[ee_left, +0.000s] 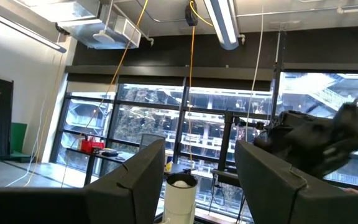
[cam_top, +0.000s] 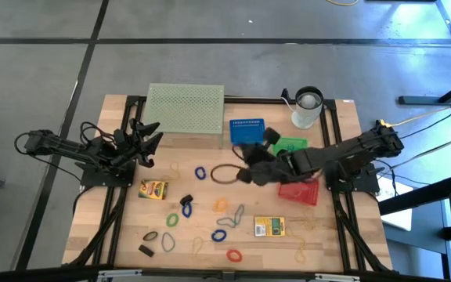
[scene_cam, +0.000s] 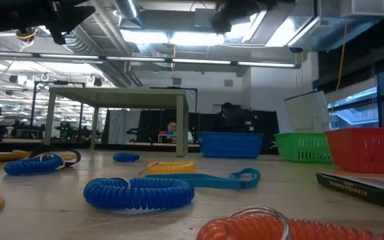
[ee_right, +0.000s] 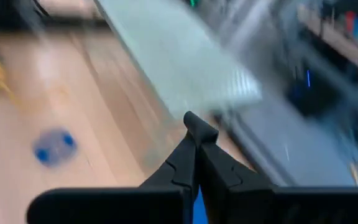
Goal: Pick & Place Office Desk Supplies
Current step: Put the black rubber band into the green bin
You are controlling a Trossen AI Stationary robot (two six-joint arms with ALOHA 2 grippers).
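Your right gripper (cam_top: 241, 174), fingers pinched together and empty, hangs mid-table; your left gripper (cam_top: 153, 138), fingers wide, waits at the table's left edge

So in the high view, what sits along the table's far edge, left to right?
Pale green mesh stand → blue plastic basket → green plastic basket → white cup.

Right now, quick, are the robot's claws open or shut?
Left claw: open, holding nothing.
Right claw: shut, nothing seen in it.
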